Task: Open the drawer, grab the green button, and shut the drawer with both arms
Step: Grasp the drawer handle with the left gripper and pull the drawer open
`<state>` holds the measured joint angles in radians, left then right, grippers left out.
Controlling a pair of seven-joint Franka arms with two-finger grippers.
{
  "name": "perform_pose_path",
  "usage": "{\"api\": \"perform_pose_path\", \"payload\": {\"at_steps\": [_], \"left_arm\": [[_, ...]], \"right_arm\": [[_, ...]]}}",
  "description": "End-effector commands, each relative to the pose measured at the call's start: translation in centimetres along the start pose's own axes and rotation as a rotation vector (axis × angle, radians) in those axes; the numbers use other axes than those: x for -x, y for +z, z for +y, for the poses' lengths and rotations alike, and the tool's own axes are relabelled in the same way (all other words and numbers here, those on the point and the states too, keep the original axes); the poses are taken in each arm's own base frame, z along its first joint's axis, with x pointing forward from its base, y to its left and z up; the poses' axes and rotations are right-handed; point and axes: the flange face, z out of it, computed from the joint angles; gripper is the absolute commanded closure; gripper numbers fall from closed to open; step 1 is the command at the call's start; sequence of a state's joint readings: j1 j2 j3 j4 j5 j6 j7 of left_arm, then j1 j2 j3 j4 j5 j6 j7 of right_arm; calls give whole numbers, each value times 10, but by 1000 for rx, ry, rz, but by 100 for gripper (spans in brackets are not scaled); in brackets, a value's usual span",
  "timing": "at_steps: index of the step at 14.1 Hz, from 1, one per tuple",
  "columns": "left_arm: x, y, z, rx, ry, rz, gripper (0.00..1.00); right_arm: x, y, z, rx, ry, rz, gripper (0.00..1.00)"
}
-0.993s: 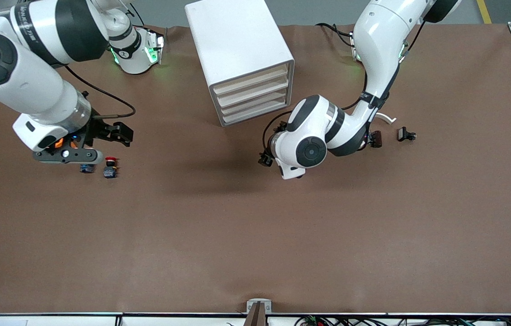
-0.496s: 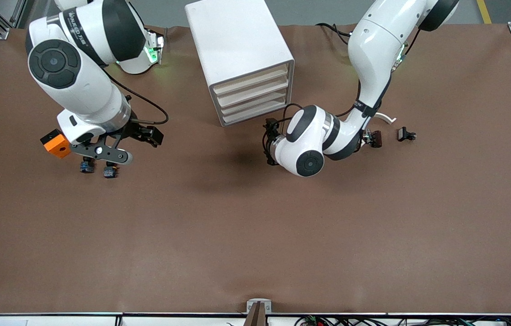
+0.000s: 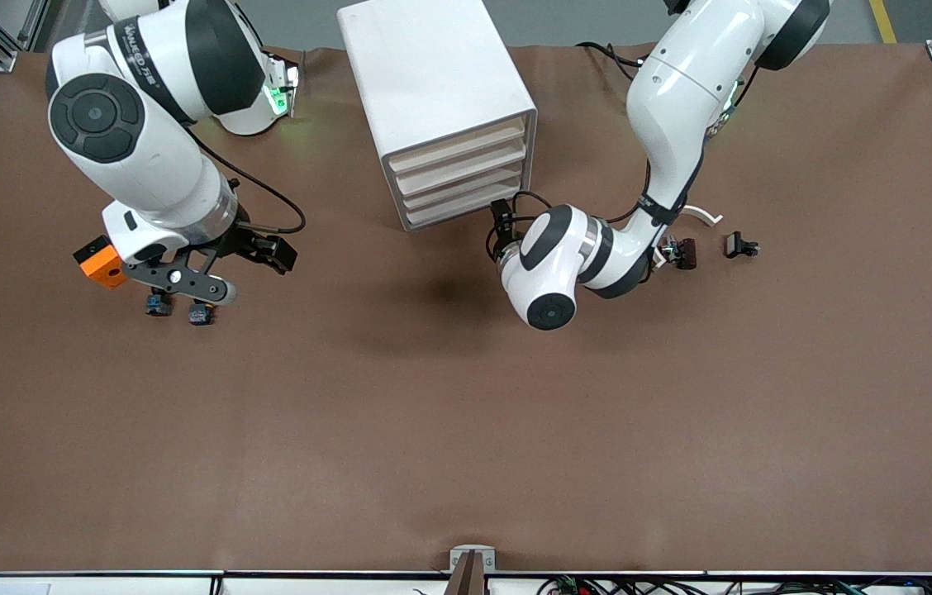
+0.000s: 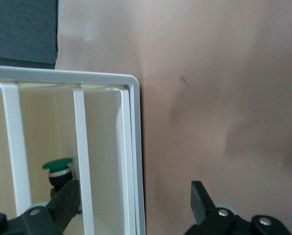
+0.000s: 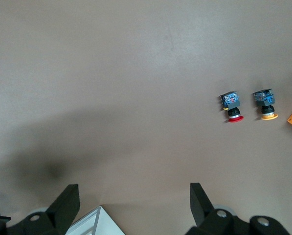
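From the front view I see the white drawer cabinet (image 3: 439,107) standing between the two bases, its drawers facing the front edge of the table. My left gripper (image 3: 502,227) sits low in front of the bottom drawer; my right gripper (image 3: 255,249) hangs over the table above two small buttons (image 3: 178,310) and an orange block (image 3: 101,262). In the left wrist view, the fingers (image 4: 65,201) stand apart at the cabinet's front edge, and the green button (image 4: 58,171) sits inside a compartment. In the right wrist view, the fingers (image 5: 65,201) are spread wide, with the red-capped button (image 5: 232,107) and the yellow-capped button (image 5: 265,104) lying side by side on the table.
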<state>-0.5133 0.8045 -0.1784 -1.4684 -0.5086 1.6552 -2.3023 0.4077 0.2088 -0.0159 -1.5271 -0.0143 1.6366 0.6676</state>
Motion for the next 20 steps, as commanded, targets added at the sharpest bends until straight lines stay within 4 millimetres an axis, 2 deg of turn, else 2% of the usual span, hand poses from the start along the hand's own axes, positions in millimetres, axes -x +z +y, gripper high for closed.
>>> {"api": "perform_pose_path", "payload": {"at_steps": [1,3,10,13,15,18,20], "left_arm": [[21,33,-14,-27,48,41,0],[23,38,-13,-40,44,35,0],[28,38,-17,-120,39,-45,0],[32,50,-13,-168,30,-69,0],[34,50,-15,-184,29,-89,2],[37,53,-18,-213,24,-111,11],[37,63,-14,-223,16,-100,21]], "right_arm": [[-2,-5,-3,-7,19,2,0],[-2,-6,-3,-8,19,3,0],[-2,-5,-3,-6,18,1,0],[-2,-5,-3,-7,18,2,0],[-3,-2,-4,-3,18,-3,0],[-3,-2,-4,-4,18,-2,0],[-3,-2,-4,-4,18,-2,0]]}}
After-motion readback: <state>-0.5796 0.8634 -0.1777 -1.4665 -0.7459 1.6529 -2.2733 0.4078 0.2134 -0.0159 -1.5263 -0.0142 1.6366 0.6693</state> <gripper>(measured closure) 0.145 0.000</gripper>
